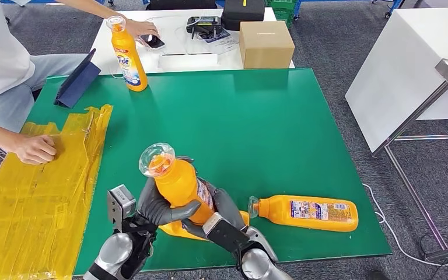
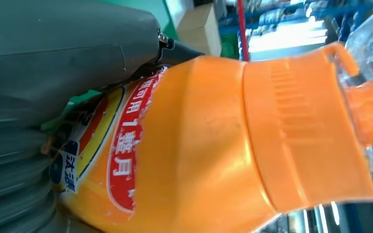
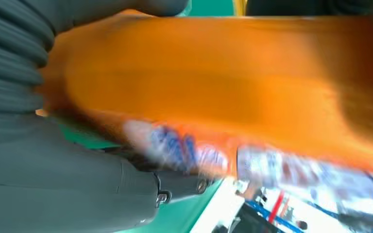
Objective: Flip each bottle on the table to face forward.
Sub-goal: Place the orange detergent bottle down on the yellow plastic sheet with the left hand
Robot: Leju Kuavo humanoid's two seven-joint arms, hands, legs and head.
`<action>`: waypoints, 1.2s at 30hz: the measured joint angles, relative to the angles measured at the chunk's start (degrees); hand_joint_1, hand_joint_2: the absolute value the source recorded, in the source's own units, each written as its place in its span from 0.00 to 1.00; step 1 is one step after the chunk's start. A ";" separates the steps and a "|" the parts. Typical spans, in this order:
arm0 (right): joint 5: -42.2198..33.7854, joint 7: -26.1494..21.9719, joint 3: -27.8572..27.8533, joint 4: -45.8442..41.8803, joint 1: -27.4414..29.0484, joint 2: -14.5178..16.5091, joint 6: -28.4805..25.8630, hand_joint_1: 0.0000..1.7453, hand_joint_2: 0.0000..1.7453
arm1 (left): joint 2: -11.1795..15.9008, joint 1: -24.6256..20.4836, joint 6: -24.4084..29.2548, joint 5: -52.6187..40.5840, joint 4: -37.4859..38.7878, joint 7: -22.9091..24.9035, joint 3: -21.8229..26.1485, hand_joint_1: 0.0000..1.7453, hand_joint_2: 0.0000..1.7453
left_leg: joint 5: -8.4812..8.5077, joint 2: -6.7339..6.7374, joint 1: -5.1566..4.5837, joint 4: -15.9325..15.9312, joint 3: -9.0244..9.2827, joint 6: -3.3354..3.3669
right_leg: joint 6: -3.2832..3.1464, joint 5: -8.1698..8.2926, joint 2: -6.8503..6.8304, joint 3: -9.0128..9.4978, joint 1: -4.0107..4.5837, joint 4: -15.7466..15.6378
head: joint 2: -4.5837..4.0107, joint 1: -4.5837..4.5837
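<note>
left robot hand [image 1: 162, 205] gripping, right robot hand [image 1: 224, 211] releasing, arms close together

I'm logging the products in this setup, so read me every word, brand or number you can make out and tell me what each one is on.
"ide": the end of a brand word, on the label of the upright bottle at the far edge of the green table.
"1整月": on the red band of the held bottle, in the left wrist view.
"汰渍": on its blue patch, partly hidden.
Lying bottle: label print too small.
Right wrist view: label blurred.
</note>
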 joint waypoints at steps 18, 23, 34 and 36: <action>-5.40 -2.37 -6.26 -18.23 6.97 -5.55 3.96 0.00 1.00 | 6.63 2.55 28.04 -37.28 -9.53 6.23 8.31 1.00 1.00 | -0.01 -0.01 -0.01 0.00 -0.04 -0.01 | 0.00 0.00 0.00 -0.04 0.00 0.00 | 0.00 0.00; -7.62 -2.81 -10.78 -27.53 12.01 -7.40 6.07 0.00 1.00 | 8.18 4.81 39.53 -69.44 -10.44 9.68 14.35 1.00 1.00 | -0.04 -0.06 0.01 -0.01 -0.07 -0.03 | -0.03 -0.06 -0.03 -0.10 0.01 0.00 | 0.00 0.00; -8.04 -4.99 -14.93 -35.35 17.02 -8.55 5.05 0.00 1.00 | 11.59 6.16 39.59 -93.80 -11.65 14.84 27.71 1.00 1.00 | -0.02 0.04 0.08 -0.02 -0.06 -0.07 | -0.06 -0.04 0.03 -0.14 0.07 0.00 | 0.00 -0.01; -8.05 -5.02 -15.09 -35.82 17.19 -8.64 5.03 0.00 1.00 | 11.98 6.19 39.59 -93.71 -11.72 14.90 28.80 1.00 1.00 | -0.01 0.01 0.09 -0.02 -0.07 -0.07 | -0.06 -0.04 0.02 -0.13 0.07 0.01 | 0.00 0.02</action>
